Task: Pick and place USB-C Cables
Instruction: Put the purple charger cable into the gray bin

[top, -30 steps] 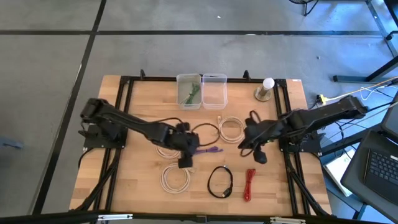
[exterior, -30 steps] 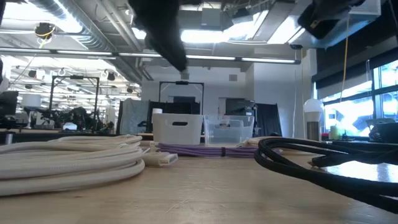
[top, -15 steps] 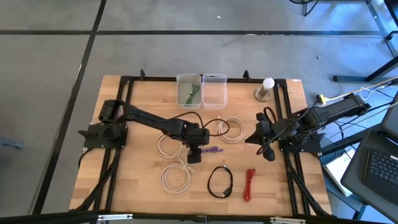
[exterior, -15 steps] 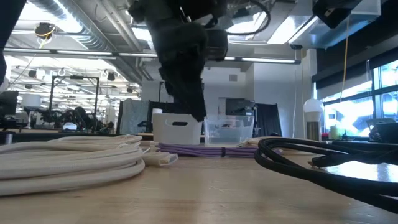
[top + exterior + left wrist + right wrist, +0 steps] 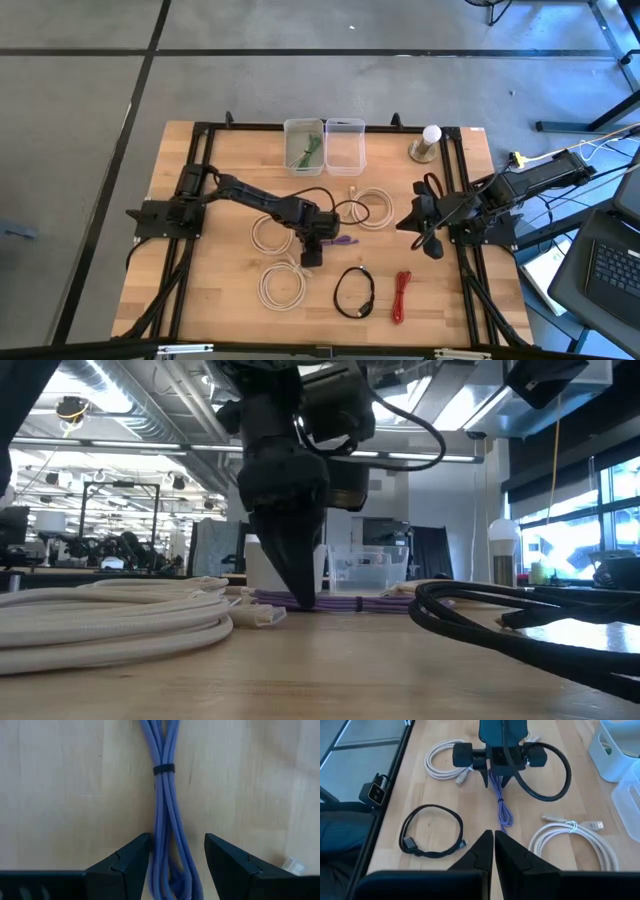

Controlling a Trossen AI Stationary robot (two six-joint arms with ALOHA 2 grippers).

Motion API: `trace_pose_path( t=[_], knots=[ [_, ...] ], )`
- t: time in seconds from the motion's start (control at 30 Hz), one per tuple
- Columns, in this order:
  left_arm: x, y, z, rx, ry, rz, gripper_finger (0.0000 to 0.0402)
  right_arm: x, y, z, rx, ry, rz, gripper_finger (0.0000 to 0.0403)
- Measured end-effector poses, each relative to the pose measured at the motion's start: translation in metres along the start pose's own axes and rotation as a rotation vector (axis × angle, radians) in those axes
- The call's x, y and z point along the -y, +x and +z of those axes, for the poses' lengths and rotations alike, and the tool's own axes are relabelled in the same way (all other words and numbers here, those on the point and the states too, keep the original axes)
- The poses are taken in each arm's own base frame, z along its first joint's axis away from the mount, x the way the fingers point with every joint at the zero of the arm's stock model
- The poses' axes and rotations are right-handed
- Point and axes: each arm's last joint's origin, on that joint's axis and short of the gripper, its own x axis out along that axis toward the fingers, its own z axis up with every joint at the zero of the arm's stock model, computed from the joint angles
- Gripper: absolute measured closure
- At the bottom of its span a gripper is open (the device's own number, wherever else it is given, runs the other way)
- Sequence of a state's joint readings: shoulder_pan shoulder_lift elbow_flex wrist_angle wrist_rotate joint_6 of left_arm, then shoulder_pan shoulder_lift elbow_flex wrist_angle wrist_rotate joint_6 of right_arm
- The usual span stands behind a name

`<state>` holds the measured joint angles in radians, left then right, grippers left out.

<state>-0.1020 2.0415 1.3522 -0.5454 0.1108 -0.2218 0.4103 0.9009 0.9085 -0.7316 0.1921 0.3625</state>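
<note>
The left tool (image 5: 313, 243) stands over the purple cable (image 5: 165, 815) at mid-worktop, its fingers (image 5: 125, 865) open on either side of the bundle with bare wood (image 5: 60, 795) outside each. Close around it lie a cream coil (image 5: 268, 235) on its left, another cream coil (image 5: 283, 286) toward the front edge, a third (image 5: 370, 207) toward the right arm, and the black coil (image 5: 354, 292) at front right, so low sideways passes are crowded. The two bins (image 5: 325, 146) block the far edge. The red cable (image 5: 402, 296) lies near the front right. The right tool (image 5: 428, 222) waits by the right rail, fingers together; bare worktop (image 5: 215, 290) shows at front left.
</note>
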Motion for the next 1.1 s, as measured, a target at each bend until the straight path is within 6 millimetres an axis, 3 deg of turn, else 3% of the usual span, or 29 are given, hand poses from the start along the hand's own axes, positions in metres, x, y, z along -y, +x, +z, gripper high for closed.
trace_pose_path(
  t=[0.13,0.27,0.37,0.57,0.77,0.93,1.1],
  knots=[
    [-0.001,0.006,-0.002,-0.014,0.023,0.041,0.0256,0.000,0.000,0.000,0.001,-0.002,0.000,0.0382],
    [-0.002,0.000,-0.001,0.001,0.019,0.056,0.0368,0.001,0.000,0.000,0.011,-0.003,-0.023,0.0382],
    [0.000,-0.011,-0.001,0.009,0.004,0.083,0.0383,0.001,0.000,0.001,0.019,-0.003,-0.049,0.0382],
    [0.013,-0.089,0.004,0.185,0.014,0.198,0.0385,0.001,0.000,0.001,0.020,-0.003,-0.049,0.0382],
    [0.010,-0.180,-0.004,0.519,-0.068,0.479,0.0385,0.003,0.000,0.002,0.046,-0.015,-0.105,0.0382],
    [-0.028,-0.228,-0.010,0.680,-0.277,0.631,0.0385,0.002,0.000,0.006,0.090,-0.033,-0.115,0.0382],
    [-0.106,-0.248,-0.020,0.683,-0.609,0.690,0.0386,0.000,-0.001,0.011,0.145,-0.046,-0.099,0.0382]
  ],
)
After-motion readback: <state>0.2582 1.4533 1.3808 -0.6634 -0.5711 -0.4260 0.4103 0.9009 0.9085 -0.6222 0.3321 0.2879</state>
